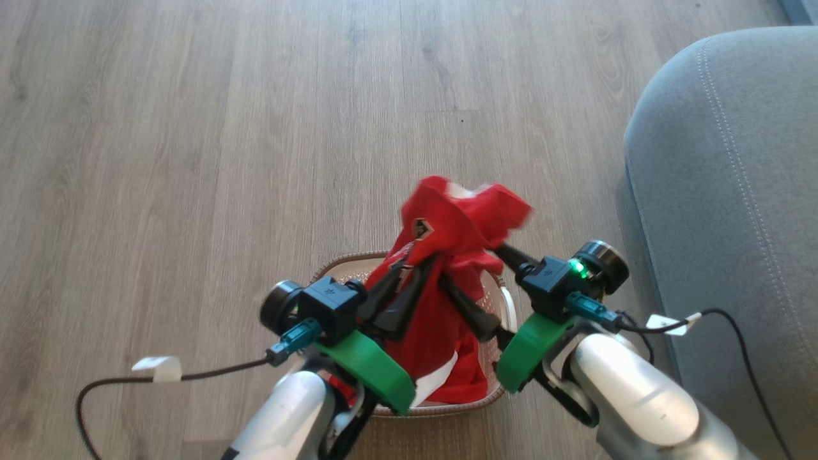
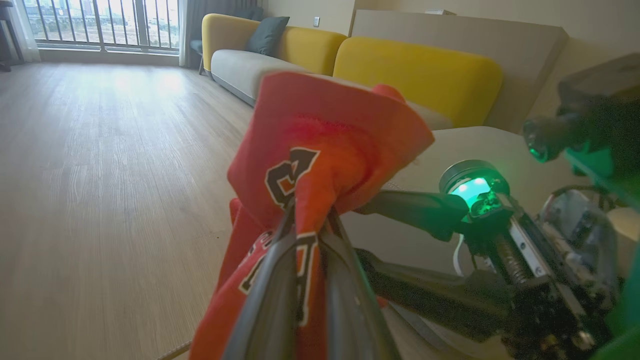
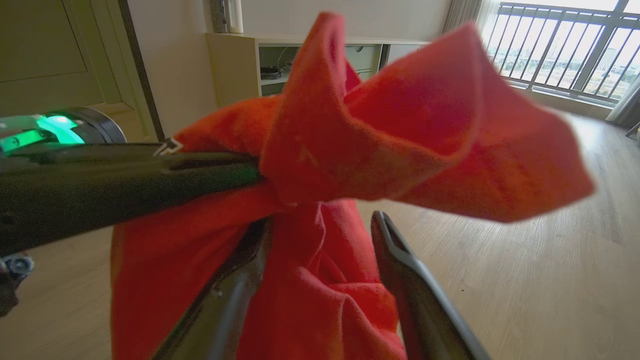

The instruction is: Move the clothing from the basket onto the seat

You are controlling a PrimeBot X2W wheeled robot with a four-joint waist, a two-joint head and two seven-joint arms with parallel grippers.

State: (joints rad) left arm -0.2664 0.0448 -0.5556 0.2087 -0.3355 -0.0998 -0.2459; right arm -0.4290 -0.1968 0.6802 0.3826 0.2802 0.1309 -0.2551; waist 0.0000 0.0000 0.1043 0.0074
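Observation:
The red clothing [image 1: 460, 217] hangs bunched above the cream basket [image 1: 339, 262], its lower end still inside. My left gripper [image 1: 415, 262] is shut on a fold of it; in the left wrist view the printed red clothing [image 2: 325, 135] is pinched between that gripper's [image 2: 311, 207] two fingers. My right gripper [image 1: 470, 263] comes in from the right, open, with one finger on either side of the bundle. In the right wrist view the clothing [image 3: 400, 120] runs between the spread fingers of that gripper [image 3: 320, 222]. The grey seat [image 1: 735, 191] lies to the right of the basket.
Wood floor [image 1: 192, 160] stretches ahead and to the left. Black cables with white tags trail from both wrists, one across the floor [image 1: 156, 369] and one by the seat [image 1: 668, 324]. A yellow-backed sofa [image 2: 415, 70] stands beyond, and a shelf unit [image 3: 270, 65] against the wall.

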